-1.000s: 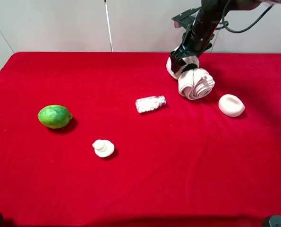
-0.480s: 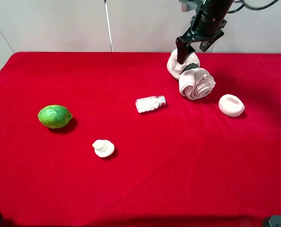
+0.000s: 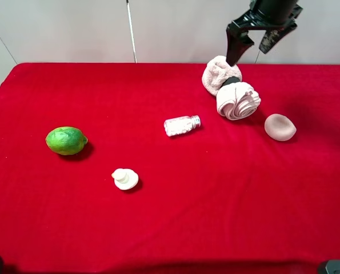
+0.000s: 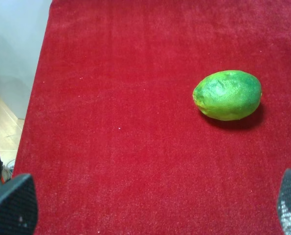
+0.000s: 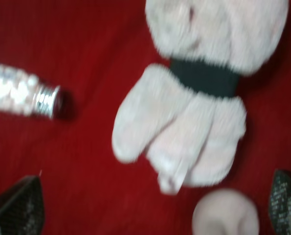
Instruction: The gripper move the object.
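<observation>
The object, a pale pink fluffy towel (image 3: 232, 91) rolled into two lumps with a dark band between them, lies on the red cloth at the back right. My right gripper (image 3: 253, 47) hangs above its far lump, open and empty, not touching it. The right wrist view looks down on the towel (image 5: 194, 112) and its dark band, with the right gripper (image 5: 152, 213) spread wide at the frame edges. My left gripper (image 4: 150, 205) is open and empty over the red cloth, apart from everything.
A green lime (image 3: 66, 140) lies at the left, also in the left wrist view (image 4: 228, 95). A pill bottle (image 3: 182, 125) lies left of the towel. A smooth pink oval lump (image 3: 280, 127) sits right of it. A small white piece (image 3: 125, 178) lies nearer the front.
My right gripper has opened off the towel's far lump and risen up and to the right. The towel stays on the cloth.
</observation>
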Action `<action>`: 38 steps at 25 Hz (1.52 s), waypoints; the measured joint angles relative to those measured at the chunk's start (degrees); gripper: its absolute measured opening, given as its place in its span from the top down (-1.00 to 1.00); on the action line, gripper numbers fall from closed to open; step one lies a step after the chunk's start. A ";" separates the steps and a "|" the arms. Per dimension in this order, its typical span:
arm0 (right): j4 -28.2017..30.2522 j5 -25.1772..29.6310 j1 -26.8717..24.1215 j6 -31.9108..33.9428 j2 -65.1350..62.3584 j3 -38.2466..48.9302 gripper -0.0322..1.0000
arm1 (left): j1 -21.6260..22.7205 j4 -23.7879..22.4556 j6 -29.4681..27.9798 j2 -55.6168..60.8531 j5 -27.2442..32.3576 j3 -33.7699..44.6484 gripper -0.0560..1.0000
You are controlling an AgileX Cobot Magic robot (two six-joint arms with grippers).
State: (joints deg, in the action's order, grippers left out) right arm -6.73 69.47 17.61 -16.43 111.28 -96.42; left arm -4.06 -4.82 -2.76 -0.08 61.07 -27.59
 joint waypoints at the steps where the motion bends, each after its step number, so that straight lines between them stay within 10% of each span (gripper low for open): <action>1: 0.00 0.07 0.00 0.00 -1.56 1.91 -0.41 | 0.00 0.00 0.00 0.00 0.00 0.00 -0.95; 24: -2.10 -9.45 0.00 7.28 -52.50 52.19 -0.41 | 0.00 0.00 0.00 0.00 0.00 0.00 -0.95; 38: -4.22 -10.07 0.00 7.54 -81.68 66.78 -0.41 | 0.00 0.00 0.00 0.00 0.00 0.00 -0.95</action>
State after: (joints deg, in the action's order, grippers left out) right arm -10.95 59.40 17.61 -8.89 29.60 -29.64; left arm -4.06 -4.82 -2.76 -0.08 61.07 -27.59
